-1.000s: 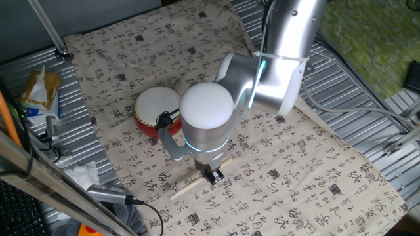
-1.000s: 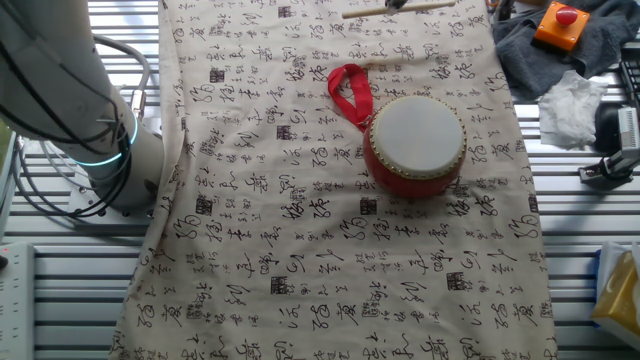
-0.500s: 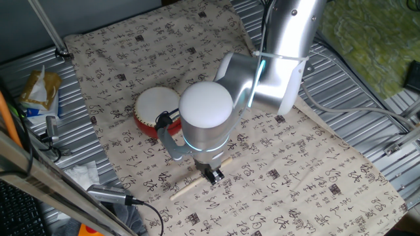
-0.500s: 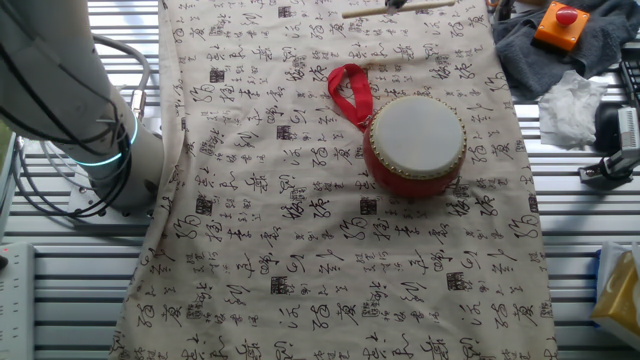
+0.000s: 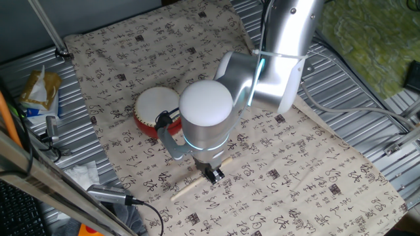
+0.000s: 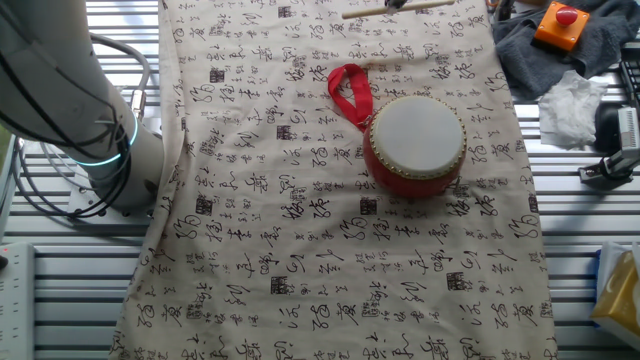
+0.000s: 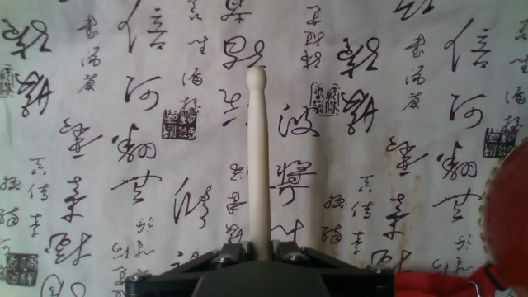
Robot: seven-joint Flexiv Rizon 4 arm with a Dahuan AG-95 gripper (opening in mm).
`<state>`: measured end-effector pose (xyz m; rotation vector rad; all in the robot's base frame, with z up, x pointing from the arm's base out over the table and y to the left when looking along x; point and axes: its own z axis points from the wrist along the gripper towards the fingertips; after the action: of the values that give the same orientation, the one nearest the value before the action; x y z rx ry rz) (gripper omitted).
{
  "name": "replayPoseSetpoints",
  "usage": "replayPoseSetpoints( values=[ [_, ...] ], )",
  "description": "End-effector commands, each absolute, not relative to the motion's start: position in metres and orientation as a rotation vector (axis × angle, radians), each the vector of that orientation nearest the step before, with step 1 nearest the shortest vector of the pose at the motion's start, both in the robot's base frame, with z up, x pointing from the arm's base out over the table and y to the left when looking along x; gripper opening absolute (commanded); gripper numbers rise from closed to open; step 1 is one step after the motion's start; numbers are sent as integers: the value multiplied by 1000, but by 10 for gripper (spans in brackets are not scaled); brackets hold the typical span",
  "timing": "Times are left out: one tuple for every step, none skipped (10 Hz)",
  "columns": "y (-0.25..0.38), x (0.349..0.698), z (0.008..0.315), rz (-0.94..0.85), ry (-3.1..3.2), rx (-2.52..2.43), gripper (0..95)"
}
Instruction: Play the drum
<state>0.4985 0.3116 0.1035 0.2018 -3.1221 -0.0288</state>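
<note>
1. The drum [image 6: 414, 144] is seen standing upright on a cloth [image 6: 300, 250] printed with black calligraphy, its white head facing up and its red body visible below the rim.
2. A red ribbon loop [image 6: 348, 92] is attached to the side of the drum and is laid flat on the cloth beside it.
3. In one fixed view the drum [image 5: 156, 111] is partly covered by the arm [image 5: 262, 72], whose rounded white joint sits in front of it.
4. The gripper [image 5: 211, 174] is held low over the cloth, near the drum but apart from it.
5. A pale wooden stick [image 7: 258, 157] is clamped between the two fingers, as shown in the hand view, where its shaft passes through the narrow gap at the fingertips and its rounded tip points away from the hand.
6. In one fixed view the stick [image 5: 194, 185] is seen held above the cloth, extending out from under the gripper.
7. In the hand view only a red edge of the drum [image 7: 505, 223] is caught at the right side, well clear of the tip of the stick.
8. A crumpled white tissue [image 6: 572, 106] and a dark grey rag [image 6: 520, 45] are seen beyond the edge of the cloth.
</note>
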Motion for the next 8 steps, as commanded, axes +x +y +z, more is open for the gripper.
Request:
replayPoseSetpoints(
  values=[
    [312,499,104,-26,-3125,220,0],
    [312,499,104,-24,-3124,240,0],
    [312,499,104,-20,-3118,266,0],
    [312,499,104,-19,-3113,277,0],
    [312,499,104,-10,-3108,273,0],
    [312,499,104,-5,-3107,265,0],
    [312,498,104,-4,-3111,249,0],
    [311,499,103,-20,-3113,232,0]
  ],
)
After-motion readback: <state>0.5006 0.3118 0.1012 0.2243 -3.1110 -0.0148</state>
